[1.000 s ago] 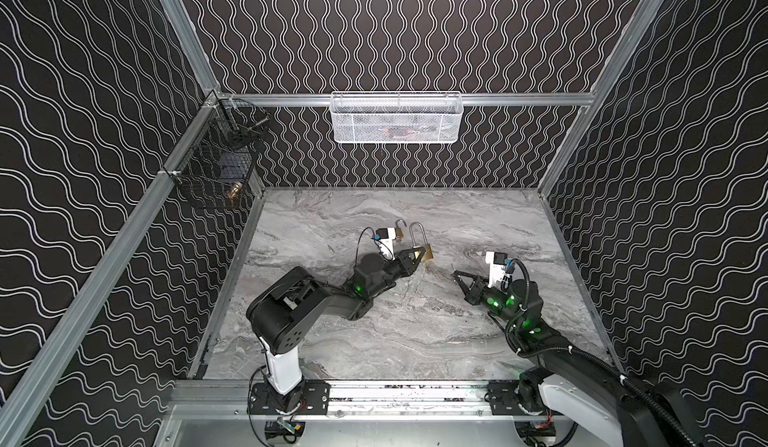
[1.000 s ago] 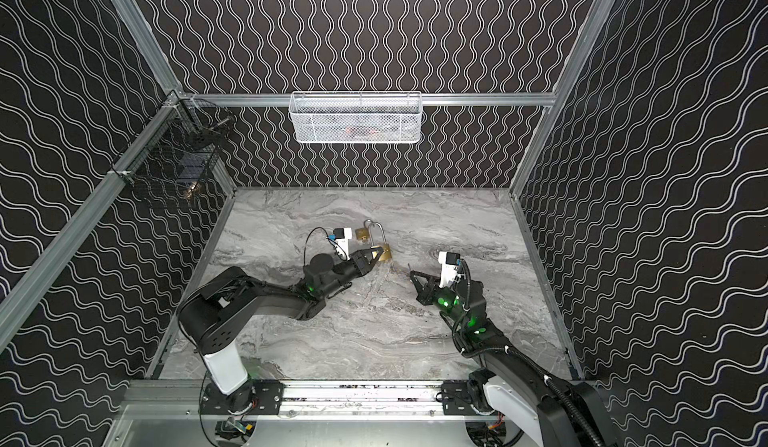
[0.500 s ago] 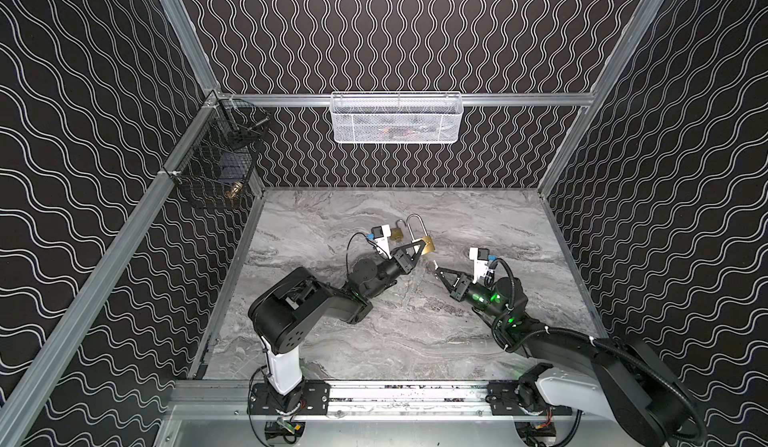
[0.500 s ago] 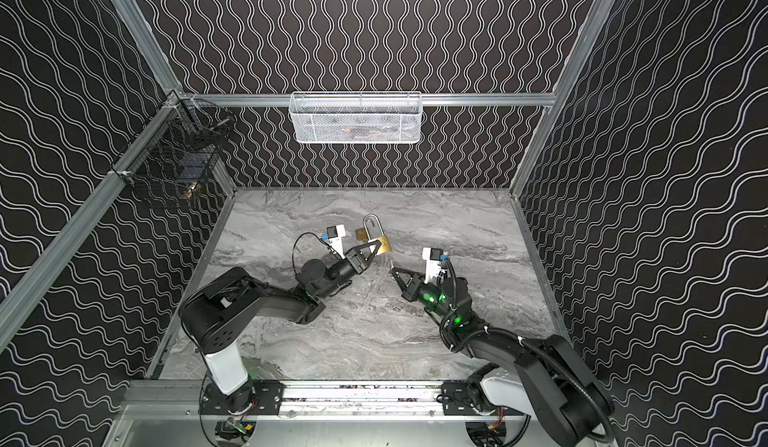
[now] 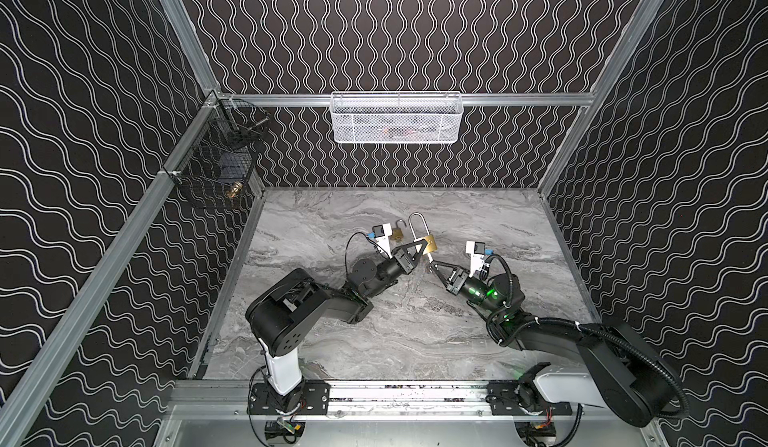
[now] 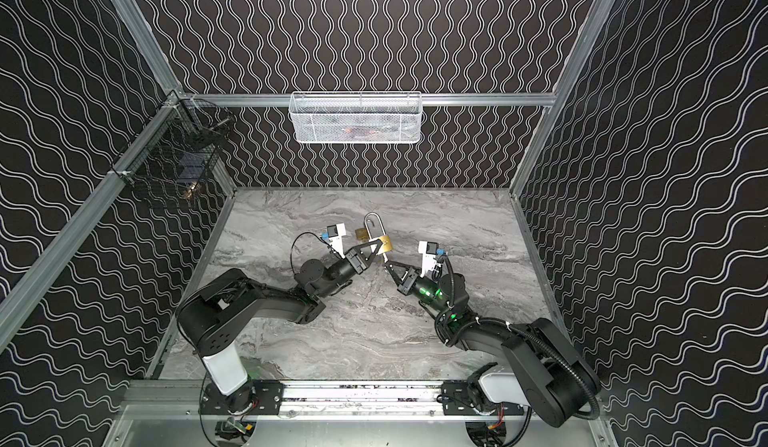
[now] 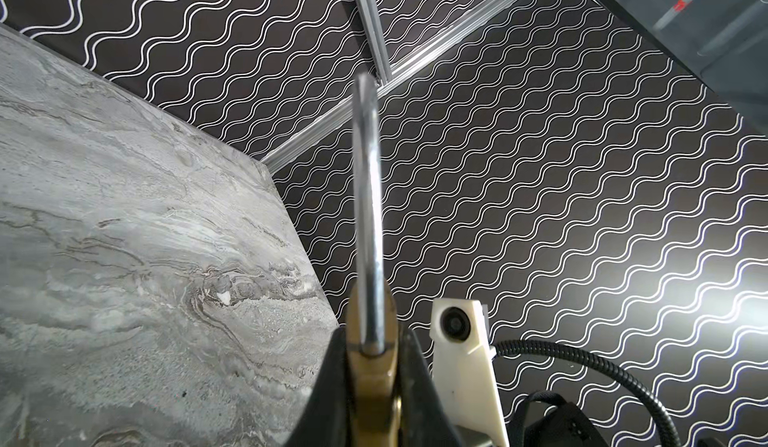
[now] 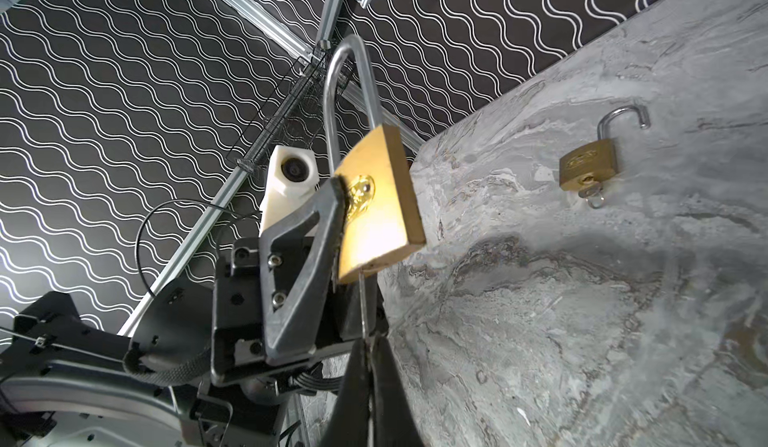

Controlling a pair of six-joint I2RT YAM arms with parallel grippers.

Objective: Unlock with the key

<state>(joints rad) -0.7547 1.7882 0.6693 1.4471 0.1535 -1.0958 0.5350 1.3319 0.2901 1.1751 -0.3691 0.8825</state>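
Right gripper (image 8: 368, 343) moved up, pinched tight on key (image 8: 364, 308) — tip touching padlock (image 8: 378, 200).

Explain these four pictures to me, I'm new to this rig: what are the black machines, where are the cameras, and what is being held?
The black machines are two robot arms, a left arm and a right arm, mounted at the near edge of a marble table. Two pictures look down from overhead and are almost alike. The other two come from a camera on each arm's wrist.

The left tool is shut on a brass padlock, held up off the table; its shackle looks closed. The right tool is shut on a thin key, whose tip meets the padlock's underside. Whether it has gone in, I cannot tell.

A second padlock lies on the table, open, with another key in it.
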